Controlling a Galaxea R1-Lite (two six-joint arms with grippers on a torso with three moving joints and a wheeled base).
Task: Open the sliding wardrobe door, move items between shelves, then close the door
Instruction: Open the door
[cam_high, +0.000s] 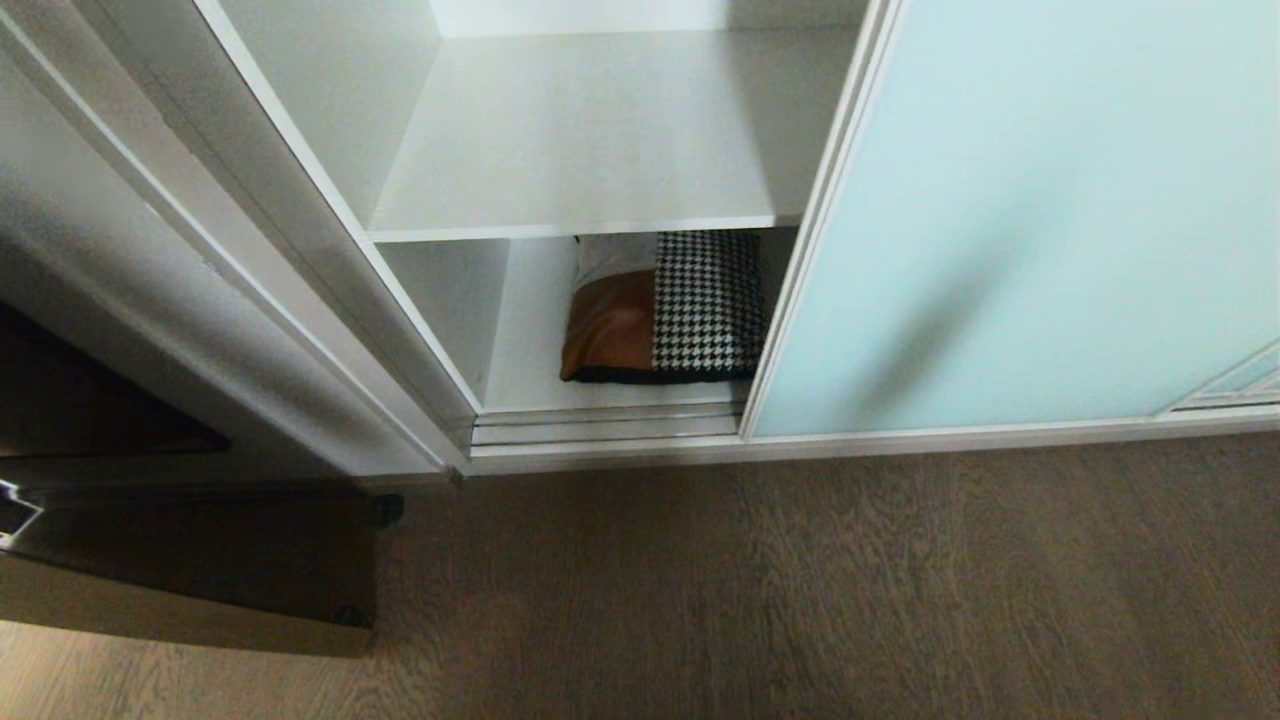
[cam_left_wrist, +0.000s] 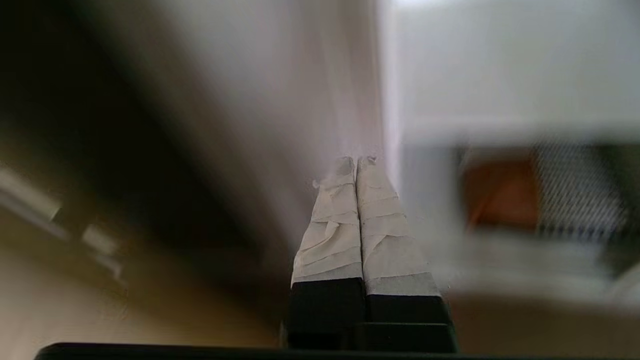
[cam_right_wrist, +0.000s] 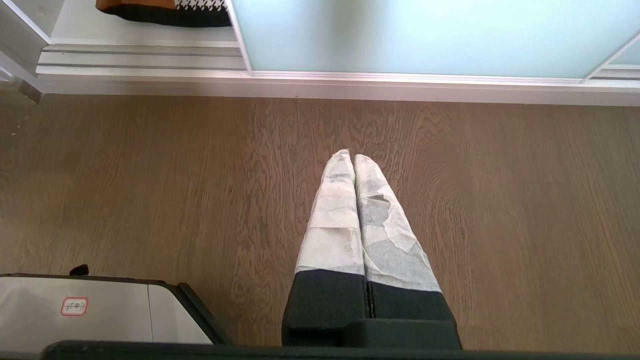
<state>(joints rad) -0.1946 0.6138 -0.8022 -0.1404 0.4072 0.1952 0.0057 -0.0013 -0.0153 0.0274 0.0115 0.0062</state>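
Door (cam_high: 1020, 220) is partly open; I next need my left gripper (cam_left_wrist: 356, 161), pressed closed and empty, to slide the door further right; right gripper (cam_right_wrist: 352, 156) closed too.

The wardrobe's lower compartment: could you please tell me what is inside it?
A cushion lies there under the bare shelf; the sliding door hides everything further right.

Head camera looks steeply down into the open white wardrobe compartment, the frosted pale aqua glass sliding door (cam_high: 1030, 210) filling the frame's right. Right wrist camera faces down at brown wood-grain floor (cam_right_wrist: 150, 175), near it, door track along the top. Both share the houndstooth-and-tan cushion (cam_high: 665, 308). Left wrist camera, blurred, also catches it.
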